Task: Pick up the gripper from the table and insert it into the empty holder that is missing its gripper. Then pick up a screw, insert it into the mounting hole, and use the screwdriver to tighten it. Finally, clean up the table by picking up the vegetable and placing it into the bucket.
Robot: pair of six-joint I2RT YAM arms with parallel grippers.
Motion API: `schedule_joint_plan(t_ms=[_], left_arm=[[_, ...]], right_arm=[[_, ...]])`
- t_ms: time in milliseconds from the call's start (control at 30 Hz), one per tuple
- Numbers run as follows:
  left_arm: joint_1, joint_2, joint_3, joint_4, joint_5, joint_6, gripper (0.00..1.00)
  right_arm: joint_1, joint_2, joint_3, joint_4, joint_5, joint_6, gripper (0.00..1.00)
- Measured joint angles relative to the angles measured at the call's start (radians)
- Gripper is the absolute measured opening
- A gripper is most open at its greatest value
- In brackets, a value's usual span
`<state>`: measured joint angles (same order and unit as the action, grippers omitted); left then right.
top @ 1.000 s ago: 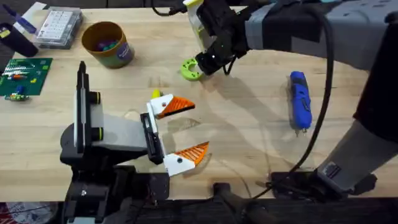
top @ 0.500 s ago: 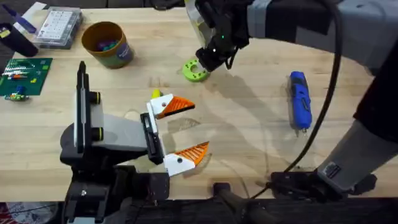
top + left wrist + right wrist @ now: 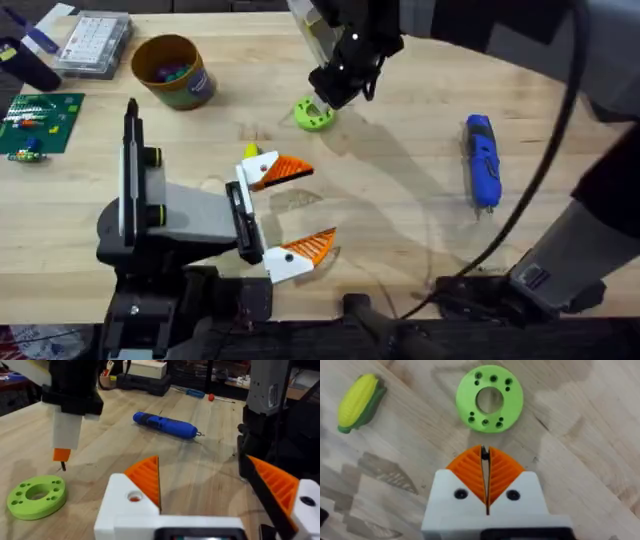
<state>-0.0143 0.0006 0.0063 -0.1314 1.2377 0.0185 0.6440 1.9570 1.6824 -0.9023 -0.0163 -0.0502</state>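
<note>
My right gripper [image 3: 322, 100] hangs just above a green ring [image 3: 313, 115] with several small holes. It is shut on a small dark screw [image 3: 484, 452] that points down at the ring [image 3: 490, 399]. My left gripper [image 3: 295, 210] stands open near the front of the table with nothing between its fingers. A corn cob, the vegetable [image 3: 255, 152], lies beside its far finger. The blue screwdriver [image 3: 482, 160] lies on the right of the table. The orange-tan bucket [image 3: 172, 70] stands at the back left. The loose gripper and the holder are out of view.
A clear compartment box [image 3: 95, 40] sits at the back left corner. A green circuit board [image 3: 35, 120] lies at the left edge. Bare wood stretches between the ring and the screwdriver [image 3: 165, 425].
My right gripper has shifted slightly left and away with the screw, so more of the green ring shows. The left arm has not moved.
</note>
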Motion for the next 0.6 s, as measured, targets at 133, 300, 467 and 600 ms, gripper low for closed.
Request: schedule_joint_plan(t_ms=[133, 300, 467, 600], left_arm=[[0.000, 0.000, 0.000, 0.000, 0.000, 0.000, 0.990], [0.000, 0.000, 0.000, 0.000, 0.000, 0.000, 0.990], [0.000, 0.000, 0.000, 0.000, 0.000, 0.000, 0.990], [0.000, 0.000, 0.000, 0.000, 0.000, 0.000, 0.990]], right_arm=[[0.008, -0.036, 0.004, -0.023, 0.000, -0.003, 0.004], [0.008, -0.122, 0.006, -0.046, 0.000, -0.003, 0.004], [0.009, -0.206, 0.013, -0.084, 0.000, -0.003, 0.004], [0.019, -0.239, 0.017, -0.100, 0.000, -0.003, 0.004]])
